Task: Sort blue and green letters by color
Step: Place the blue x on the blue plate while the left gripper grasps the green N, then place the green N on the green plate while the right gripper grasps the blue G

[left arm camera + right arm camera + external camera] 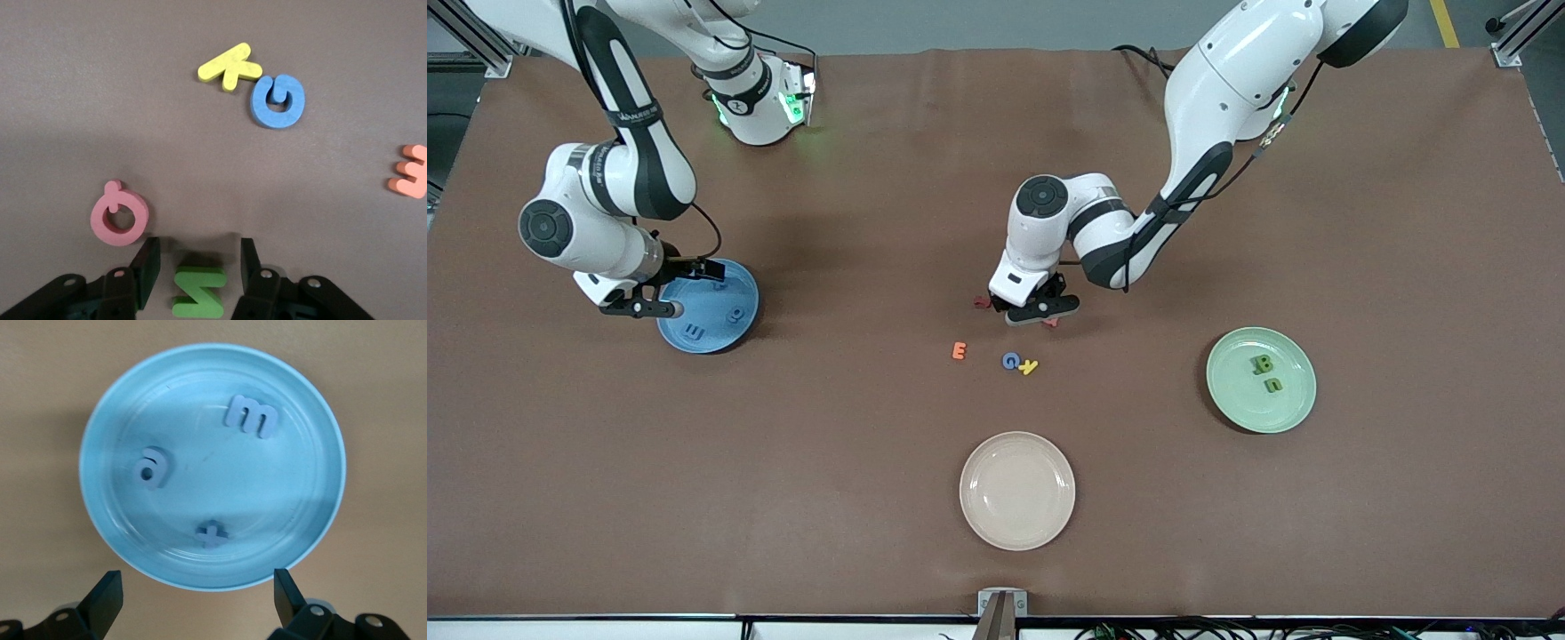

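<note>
Left gripper [197, 267] is down at table centre, fingers part-open and straddling a green letter [198, 291], one finger each side, not yet pinching; looks set up for a pick. Pink letter [119, 215] sits just beside one finger, blue G [277, 101] and yellow K [229, 66] ahead of it, clear.

Right gripper [197, 600] hangs wide and empty over the blue plate's [313, 420] rim; three blue letters lie inside. Green plate [1294, 404] holds two green ones.

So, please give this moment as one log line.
left gripper: open around green letter | right gripper: open over blue plate
</note>
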Motion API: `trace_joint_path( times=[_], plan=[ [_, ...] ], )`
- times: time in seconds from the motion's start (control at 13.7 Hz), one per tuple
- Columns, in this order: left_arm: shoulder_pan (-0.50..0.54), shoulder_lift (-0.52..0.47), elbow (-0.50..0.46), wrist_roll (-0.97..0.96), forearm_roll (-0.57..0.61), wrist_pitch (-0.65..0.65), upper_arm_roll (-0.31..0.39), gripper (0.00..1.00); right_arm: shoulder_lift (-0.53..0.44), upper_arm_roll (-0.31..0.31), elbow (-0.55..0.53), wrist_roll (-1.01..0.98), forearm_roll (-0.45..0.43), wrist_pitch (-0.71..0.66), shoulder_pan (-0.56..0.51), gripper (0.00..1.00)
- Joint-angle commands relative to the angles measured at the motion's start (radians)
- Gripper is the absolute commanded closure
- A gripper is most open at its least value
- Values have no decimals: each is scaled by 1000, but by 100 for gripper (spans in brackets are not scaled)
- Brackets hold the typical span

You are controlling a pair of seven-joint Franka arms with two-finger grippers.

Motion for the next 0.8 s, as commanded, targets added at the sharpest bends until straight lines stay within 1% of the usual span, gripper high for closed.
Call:
trace_joint_path(
  times=[0.0, 0.22, 0.37, 0.44, 0.59, 0.66, 0.73],
  plan=[
    [-13, 3, 4, -43, 5, -4, 2, 43, -29, 7, 17, 141, 6, -4, 92, 0],
    [-23, 0, 2, -61, 5, -20, 2, 43, -6, 7, 77, 301, 19, -12, 189, 0],
    [-26, -1, 1, -61, 5, -38, 0, 45, 28, 7, 146, 422, 62, -45, 262, 0],
    [-27, 0, 1, -61, 5, -38, 0, 47, 49, 6, 201, 496, 78, -85, 298, 0],
    [-27, 3, 1, -61, 5, -38, 0, 53, 105, 5, 301, 644, 101, -134, 373, 0],
    [-30, 5, 1, -61, 5, -38, 0, 58, 131, 7, 342, 713, 111, -135, 404, 0],
    [-35, 5, 2, -62, 5, -38, 0, 64, 157, 7, 378, 779, 122, -135, 436, 0]
  ],
)
